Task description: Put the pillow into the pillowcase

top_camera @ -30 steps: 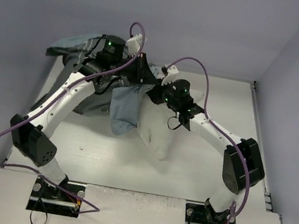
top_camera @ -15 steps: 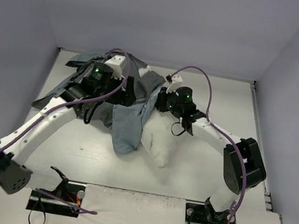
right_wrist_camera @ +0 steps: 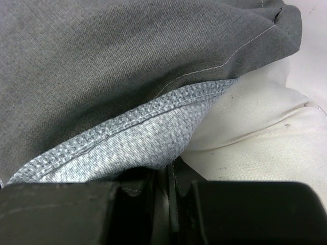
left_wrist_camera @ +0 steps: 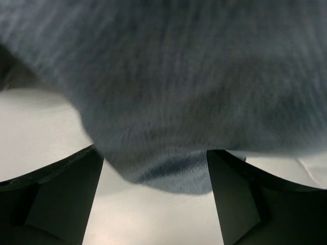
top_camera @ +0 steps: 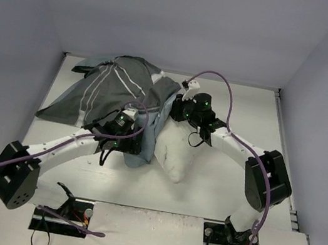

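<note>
Mostly the pillowcase (top_camera: 110,87) lay spread over the far left part of the counter (top_camera: 223,184), with its dark charcoal side and white stripes facing up. From that heap a flap turned over toward the middle and showed the pale blue-grey reverse. This flap draped across the left edge of the pillow (top_camera: 171,159). The pillow lay near the centre of the counter. Its far end was under the grey cloth, and its near end was bare and white, pointing toward the arm bases.

The right end effector (right_wrist_camera: 171,178) reached in from the right to the far side of the pillow. Its wrist view showed the jaws closed almost together, with the stitched hem of the pillowcase pinched between them. The pale weave lay below the seam and the dark cloth above it, and the white pillow sat just beside the hem on the right.

The left end effector (left_wrist_camera: 155,153) sat low at the near edge of the pale flap, to the left of the pillow. Its two dark fingers (left_wrist_camera: 56,199) stood wide apart. A rounded lobe of blue-grey fabric hung down into the gap between them, but the fingers were not closed on it, so they gripped nothing. Pale counter showed beneath the lobe. That view was blurred, and I could not tell whether the cloth brushed either finger.
</note>
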Controlling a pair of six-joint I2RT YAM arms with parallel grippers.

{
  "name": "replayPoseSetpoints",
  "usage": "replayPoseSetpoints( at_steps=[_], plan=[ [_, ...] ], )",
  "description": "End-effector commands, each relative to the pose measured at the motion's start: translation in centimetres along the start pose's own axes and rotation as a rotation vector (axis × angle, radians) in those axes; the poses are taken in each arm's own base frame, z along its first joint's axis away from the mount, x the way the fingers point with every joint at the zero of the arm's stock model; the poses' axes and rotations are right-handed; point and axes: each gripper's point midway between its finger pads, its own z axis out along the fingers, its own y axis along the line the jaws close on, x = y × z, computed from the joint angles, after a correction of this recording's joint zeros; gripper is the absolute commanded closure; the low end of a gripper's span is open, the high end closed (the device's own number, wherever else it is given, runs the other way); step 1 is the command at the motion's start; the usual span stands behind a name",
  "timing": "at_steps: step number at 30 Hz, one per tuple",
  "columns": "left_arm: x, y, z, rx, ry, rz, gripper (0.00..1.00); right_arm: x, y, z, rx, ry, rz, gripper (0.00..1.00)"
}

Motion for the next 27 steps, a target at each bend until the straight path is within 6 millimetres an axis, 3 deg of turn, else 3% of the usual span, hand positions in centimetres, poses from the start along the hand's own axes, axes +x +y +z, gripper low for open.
replayPoseSetpoints(
  at_steps=[1,4,5,6,7,8,9,10,11,14,18,21,23,25,27],
  plan=[
    [-6.6,-3.2,0.7,0.103,-0.222,-0.011,0.23,-3.3,1.1,-0.1,-0.041,-0.081,-0.015,1.0],
    [-7.6,-3.4,2.8,0.095,-0.231,0.03,0.23,-2.8,1.3,0.1,-0.05,-0.069,-0.019,1.0],
    [-8.3,-3.7,3.1,0.107,-0.244,0.043,0.27,-2.6,1.3,0.1,-0.051,-0.066,-0.022,1.0],
    [-8.2,-5.0,2.8,0.18,-0.226,0.053,0.69,-2.6,1.1,0.2,-0.042,-0.068,-0.021,1.0],
    [-8.1,-6.2,2.2,0.238,-0.216,0.063,0.91,-2.8,1.0,0.2,-0.036,-0.074,-0.022,1.0],
    [-9.2,-8.6,0.0,0.332,-0.24,0.061,1.0,-3.0,0.8,0.3,-0.028,-0.078,-0.025,1.0],
    [-9.2,-10.7,-1.7,0.414,-0.231,0.058,1.0,-3.4,0.6,0.5,-0.013,-0.091,-0.027,1.0],
    [-7.3,-15.1,-4.4,0.57,-0.179,0.111,1.0,-3.6,0.5,0.6,-0.009,-0.095,-0.027,1.0],
    [-7.3,-17.8,-7.3,0.655,-0.184,0.119,1.0,-3.9,0.5,0.7,-0.005,-0.104,-0.03,1.0],
    [-3.4,-22.1,-9.8,0.782,-0.079,0.16,1.0,-4.1,-0.1,1.1,0.021,-0.113,-0.028,1.0],
    [-1.3,-21.2,-7.8,0.744,-0.017,0.134,1.0,-3.8,-0.2,1.2,0.037,-0.115,-0.024,1.0],
    [-2.0,-19.6,-7.1,0.641,-0.028,0.125,1.0,-3.1,-0.2,1.3,0.052,-0.106,-0.03,1.0],
    [-3.2,-17.1,-6.8,0.498,-0.057,0.133,0.62,-2.8,-0.1,1.3,0.061,-0.103,-0.039,1.0],
    [-6.0,-14.9,-8.1,0.36,-0.137,0.132,0.37,-2.9,0.3,0.8,0.048,-0.105,-0.057,1.0],
    [-9.0,-13.7,-10.9,0.278,-0.219,0.137,0.31,-2.9,0.5,0.2,0.042,-0.107,-0.065,1.0]
  ],
)
